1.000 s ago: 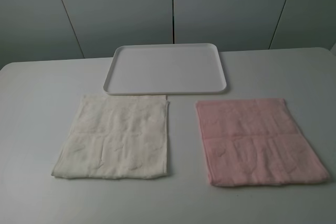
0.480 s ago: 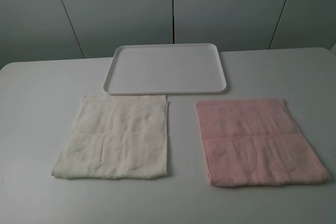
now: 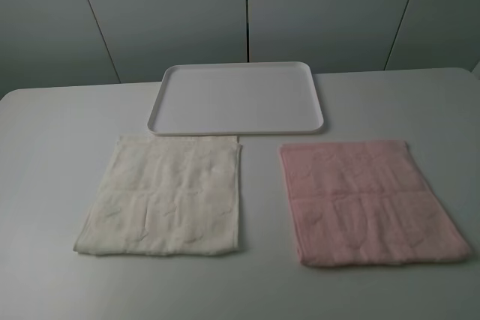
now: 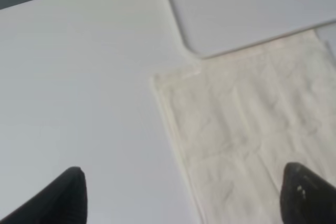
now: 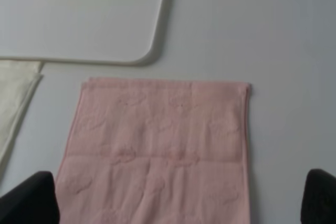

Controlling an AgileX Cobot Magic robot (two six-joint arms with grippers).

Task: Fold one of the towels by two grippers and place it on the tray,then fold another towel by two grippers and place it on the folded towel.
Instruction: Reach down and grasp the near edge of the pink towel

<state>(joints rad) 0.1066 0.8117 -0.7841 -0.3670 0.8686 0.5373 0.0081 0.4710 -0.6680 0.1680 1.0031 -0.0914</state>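
A cream towel lies flat on the white table at the left. A pink towel lies flat at the right. The empty white tray sits behind them in the middle. Neither arm shows in the exterior view. In the left wrist view my left gripper is open, its black fingertips wide apart above the cream towel, near its edge. In the right wrist view my right gripper is open above the pink towel, with the tray's corner beyond it.
The white table reaches to a grey panelled wall at the back. A narrow strip of bare table separates the two towels.
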